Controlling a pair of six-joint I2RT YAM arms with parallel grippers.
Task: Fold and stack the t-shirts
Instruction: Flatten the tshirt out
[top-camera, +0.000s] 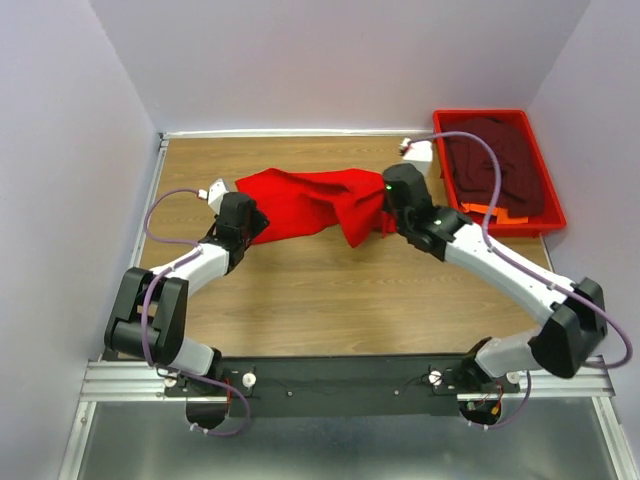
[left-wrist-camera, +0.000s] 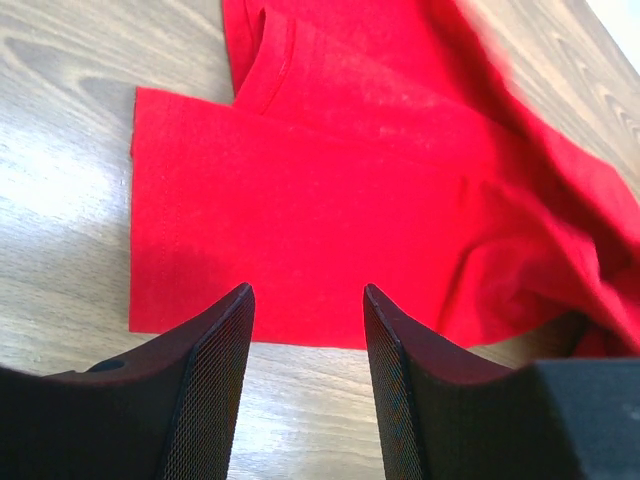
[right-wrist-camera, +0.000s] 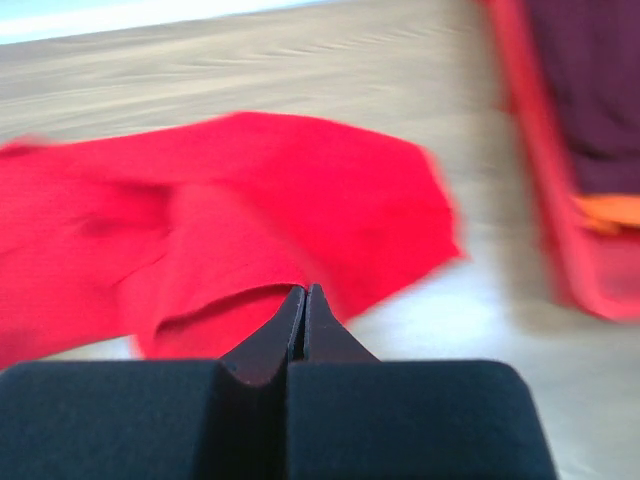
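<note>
The red t-shirt (top-camera: 300, 200) lies half spread near the far edge of the counter (top-camera: 300, 300), about midway along it. The maroon t-shirt (top-camera: 495, 160) sits in the red tray (top-camera: 525, 228) at the far right corner. The right claw (right-wrist-camera: 303, 292) is closed, apparently pinching a raised fold at the red shirt's right end. The left claw (left-wrist-camera: 308, 292) stands open just short of the flat left hem. The cloth looks light, limp and prone to bunching, so it is best pinched at hems or corners.

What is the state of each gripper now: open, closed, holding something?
Left gripper: open, holding nothing.
Right gripper: closed, apparently pinching the red t-shirt.
</note>
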